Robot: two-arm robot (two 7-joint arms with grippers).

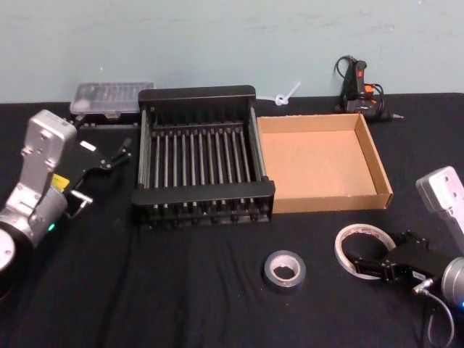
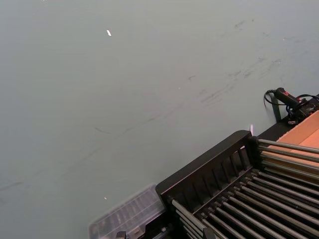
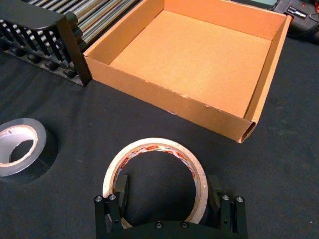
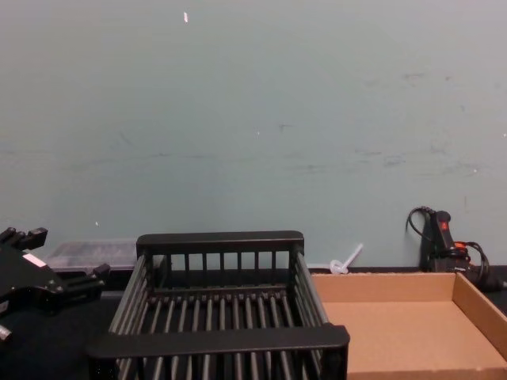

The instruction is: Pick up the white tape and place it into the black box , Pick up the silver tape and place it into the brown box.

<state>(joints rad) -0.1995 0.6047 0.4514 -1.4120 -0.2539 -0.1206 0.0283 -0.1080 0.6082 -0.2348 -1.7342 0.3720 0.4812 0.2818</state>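
my right pincer [image 3: 169,191] straddles the flat white roll of tape [image 3: 155,174] lying near-right on the black cloth, fingers spread on either side of its rim, not yet clenched. the black slatted plastic crate [image 1: 203,199] lies far-left of it; my left pincer [image 1: 116,154] idles released there.

No legible text anywhere; only unreadable reddish print on the white tape's [image 3: 155,175] inner ring.
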